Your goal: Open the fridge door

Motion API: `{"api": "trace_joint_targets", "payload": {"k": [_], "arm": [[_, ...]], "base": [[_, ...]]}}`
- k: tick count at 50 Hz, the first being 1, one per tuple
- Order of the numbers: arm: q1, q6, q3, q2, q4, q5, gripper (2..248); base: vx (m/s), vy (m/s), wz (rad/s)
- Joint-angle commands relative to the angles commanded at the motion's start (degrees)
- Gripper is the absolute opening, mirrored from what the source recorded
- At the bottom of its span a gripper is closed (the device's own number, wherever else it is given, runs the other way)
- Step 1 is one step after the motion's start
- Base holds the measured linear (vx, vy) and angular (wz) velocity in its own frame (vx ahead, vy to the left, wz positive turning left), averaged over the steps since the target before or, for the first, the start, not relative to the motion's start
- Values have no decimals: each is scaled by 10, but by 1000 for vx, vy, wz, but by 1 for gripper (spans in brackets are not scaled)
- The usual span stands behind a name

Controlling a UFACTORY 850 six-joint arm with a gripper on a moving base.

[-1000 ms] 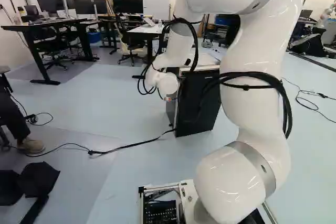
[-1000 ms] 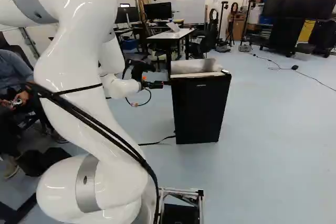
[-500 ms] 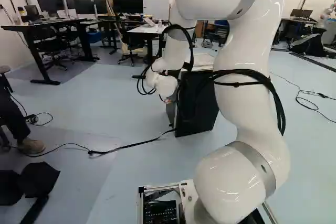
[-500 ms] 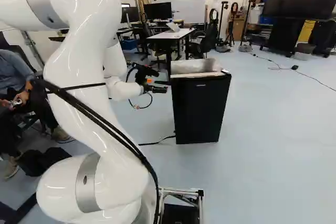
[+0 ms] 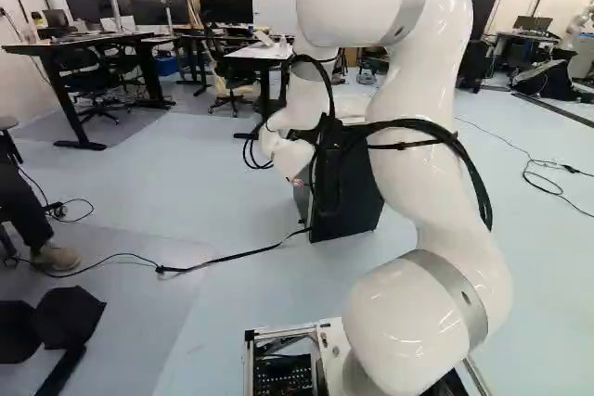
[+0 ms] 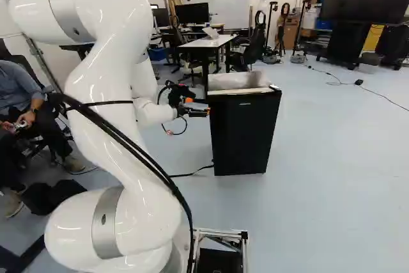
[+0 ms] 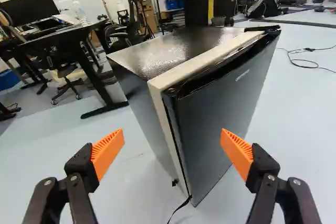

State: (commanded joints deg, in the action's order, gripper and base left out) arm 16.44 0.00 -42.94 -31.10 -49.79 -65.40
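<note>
My fingers (image 6: 195,112) stood apart, the black fridge (image 7: 144,114) just ahead of them, upright on the floor (image 6: 319,171), its long axis vertical, its closed door (image 6: 243,135) facing my base, its inside hidden from me, a blue bin (image 6: 156,54) farther back, contents unclear.

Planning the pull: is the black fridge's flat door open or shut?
Shut: the door lies close along the pale front frame of the fridge.

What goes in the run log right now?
mini fridge | door: looks shut | gripper: open, door's side edge ahead | grip: none | pulling: not begun
</note>
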Motion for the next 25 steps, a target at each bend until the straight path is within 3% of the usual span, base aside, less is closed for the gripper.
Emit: {"api": "trace_joint_targets", "payload": {"k": [25], "arm": [[-6, 0, -40, -61, -57, -59, 247]], "base": [[0, 0, 0]]}}
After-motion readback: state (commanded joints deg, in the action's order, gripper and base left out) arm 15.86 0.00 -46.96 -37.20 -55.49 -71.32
